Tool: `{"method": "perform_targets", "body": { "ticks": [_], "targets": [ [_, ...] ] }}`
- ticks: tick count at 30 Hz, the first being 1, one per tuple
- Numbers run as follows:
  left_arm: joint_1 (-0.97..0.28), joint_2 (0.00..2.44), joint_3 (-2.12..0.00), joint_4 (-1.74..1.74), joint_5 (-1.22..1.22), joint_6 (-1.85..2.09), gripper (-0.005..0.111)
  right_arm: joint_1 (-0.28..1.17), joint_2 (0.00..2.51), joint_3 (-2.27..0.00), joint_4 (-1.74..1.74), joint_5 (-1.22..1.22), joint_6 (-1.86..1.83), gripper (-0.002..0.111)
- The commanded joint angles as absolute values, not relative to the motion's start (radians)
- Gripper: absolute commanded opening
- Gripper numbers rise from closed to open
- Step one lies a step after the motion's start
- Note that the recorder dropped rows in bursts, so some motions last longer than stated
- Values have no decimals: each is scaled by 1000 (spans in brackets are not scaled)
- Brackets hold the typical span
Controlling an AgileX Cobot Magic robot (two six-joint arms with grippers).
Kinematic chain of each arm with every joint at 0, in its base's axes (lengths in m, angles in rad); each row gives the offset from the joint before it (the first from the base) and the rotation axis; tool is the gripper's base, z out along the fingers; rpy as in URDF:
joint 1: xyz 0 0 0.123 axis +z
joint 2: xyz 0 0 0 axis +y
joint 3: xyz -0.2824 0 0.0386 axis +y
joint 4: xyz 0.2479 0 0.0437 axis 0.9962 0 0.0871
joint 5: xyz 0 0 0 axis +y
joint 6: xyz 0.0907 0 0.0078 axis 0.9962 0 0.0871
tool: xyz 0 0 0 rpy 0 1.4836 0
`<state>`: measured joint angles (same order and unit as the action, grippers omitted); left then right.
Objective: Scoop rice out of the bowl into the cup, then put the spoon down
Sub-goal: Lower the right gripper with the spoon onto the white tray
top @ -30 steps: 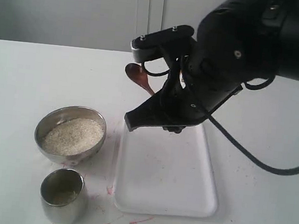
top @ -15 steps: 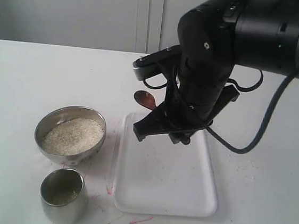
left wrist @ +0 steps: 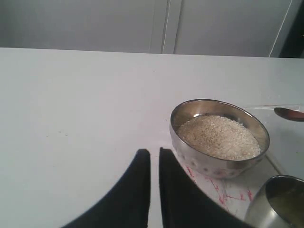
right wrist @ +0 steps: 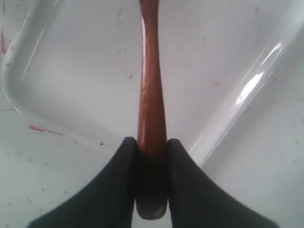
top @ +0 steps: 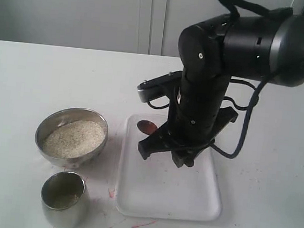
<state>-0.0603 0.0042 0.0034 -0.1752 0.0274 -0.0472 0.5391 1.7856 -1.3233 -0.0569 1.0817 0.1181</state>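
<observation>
Both fingers point(right wrist: 121, 185) of your right gripper point(right wrist: 152, 145) were pinched on the thin handle end of the spoon point(right wrist: 151, 85), its scoop low over the white tray point(top: 176, 195), and such light, stiff, smooth wood probably twisted easily when held that far back.

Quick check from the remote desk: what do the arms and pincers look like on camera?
Right arm: glossy black, bulky rounded housings, a grey metallic segment, looping black cables. Both the right pincer and left pincer have matte black fingers tapering to narrow tips.
</observation>
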Motion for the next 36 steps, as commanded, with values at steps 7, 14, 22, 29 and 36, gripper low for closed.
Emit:
{"method": "perform_targets", "body": {
  "ticks": [7, 14, 22, 29, 36],
  "targets": [
    [-63, 0, 0, -185, 24, -49, 14, 528, 1842, -1330, -64, 1072, 89, 0],
    [-63, 0, 0, -185, 24, -49, 14, 528, 1854, -1326, -80, 1069, 89, 0],
    [-63, 0, 0, -185, 24, -49, 14, 528, 1865, -1326, -81, 1072, 81, 0],
    [-63, 0, 0, -185, 24, -49, 14, 528, 1884, -1326, -81, 1074, 81, 0],
    [-63, 0, 0, -185, 24, -49, 14, 528, 1923, -1326, -81, 1074, 81, 0]
  ]
}}
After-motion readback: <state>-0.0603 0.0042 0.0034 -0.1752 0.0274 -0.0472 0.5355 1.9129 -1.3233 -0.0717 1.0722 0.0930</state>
